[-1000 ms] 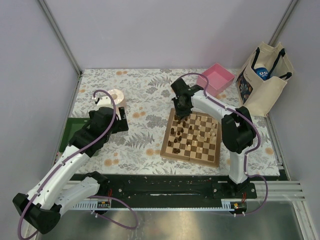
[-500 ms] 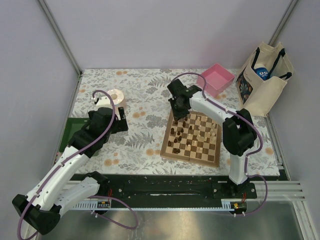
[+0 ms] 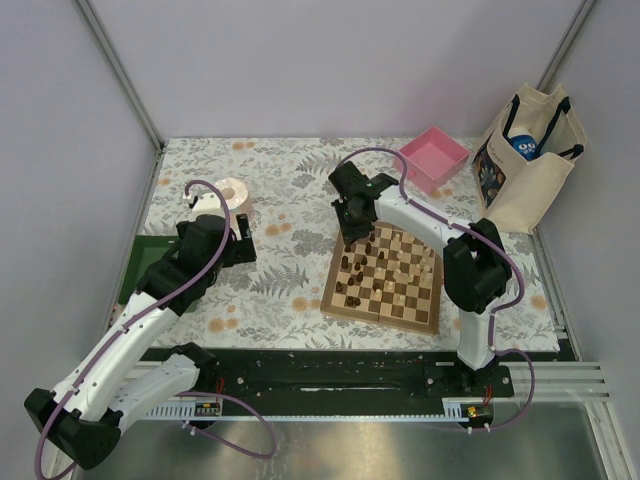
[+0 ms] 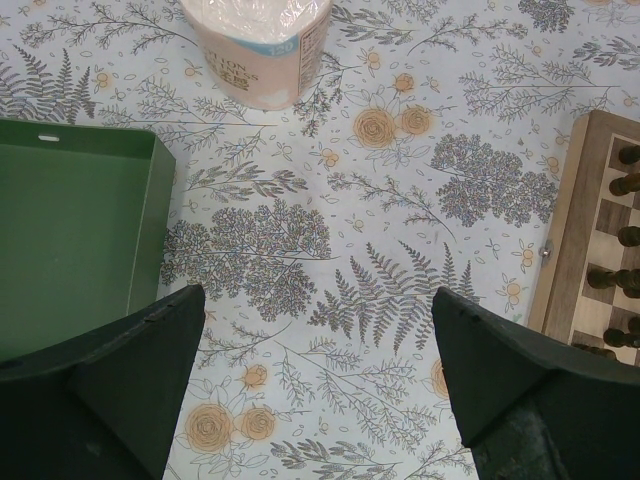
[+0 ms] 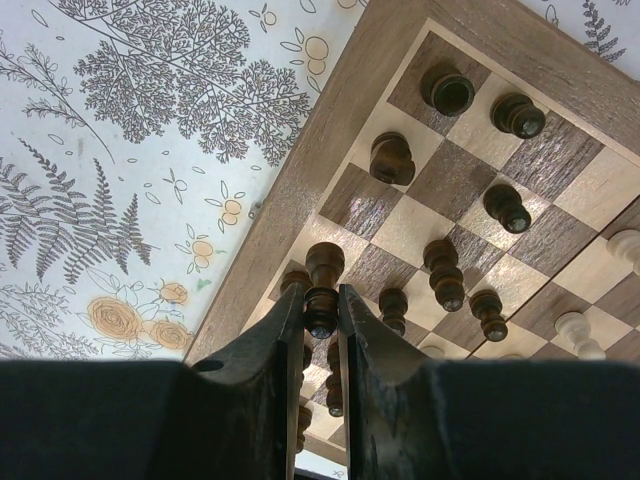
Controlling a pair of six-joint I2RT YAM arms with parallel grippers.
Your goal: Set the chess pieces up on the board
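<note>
Right wrist view: a dark chess piece is pinched between the two fingers of the right gripper, the jaws drawn narrow with only the piece's neck between them. It is over the board, close to the bordered edge. Its base shows just beyond the fingertips, but I cannot tell whether it touches a square. Other chess pieces stand upright on the squares around it. Dark ones are scattered over several rows, two of them near the corner, and two pale ones show at the right margin. More dark ones are half hidden behind the fingers.

In the top external view the board lies slightly turned on the floral tablecloth, right of centre, with dark pieces mostly toward its left side and pale ones further right. The right gripper is over the board's far left corner.

The left gripper hovers over the tablecloth well left of the board, fingers spread wide and holding nothing. Ahead of it stands a wrapped paper roll, and a green tray lies to its left. A pink tray sits beyond the board's far right corner, and a tote bag stands at the table's right side.
</note>
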